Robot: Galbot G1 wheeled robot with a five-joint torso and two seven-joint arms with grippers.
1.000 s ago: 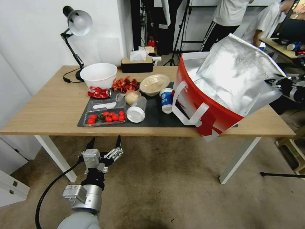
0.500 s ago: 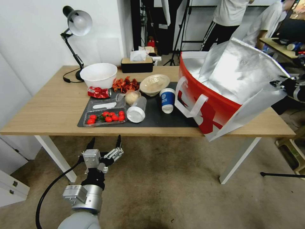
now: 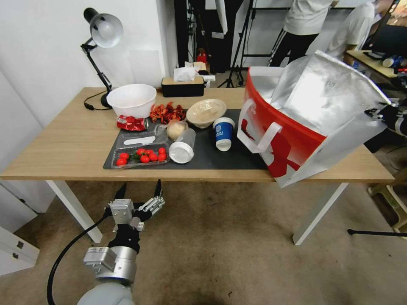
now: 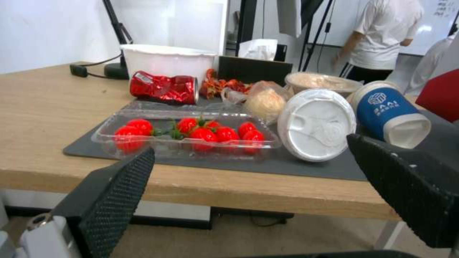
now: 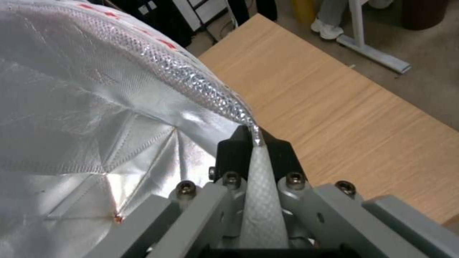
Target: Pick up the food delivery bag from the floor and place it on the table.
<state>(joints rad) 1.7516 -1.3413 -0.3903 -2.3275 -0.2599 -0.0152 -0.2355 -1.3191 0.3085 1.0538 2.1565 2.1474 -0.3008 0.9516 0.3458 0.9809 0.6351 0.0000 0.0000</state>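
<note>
Food delivery bag [image 3: 296, 140] tilted at the desk's [image 3: 63, 144] right end, foil mouth gaping (bottom corner overhanging the front edge). Right end effector [image 5: 256, 143] clamped on its foil rim. Left end effector [image 3: 140, 195] parked low over the floor [image 3: 220, 254], fingers spread wide.

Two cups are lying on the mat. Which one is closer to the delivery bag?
The blue paper cup, lying beside the food delivery bag. The clear cup with the white lid lies farther off, next to the tomato tray.
</note>
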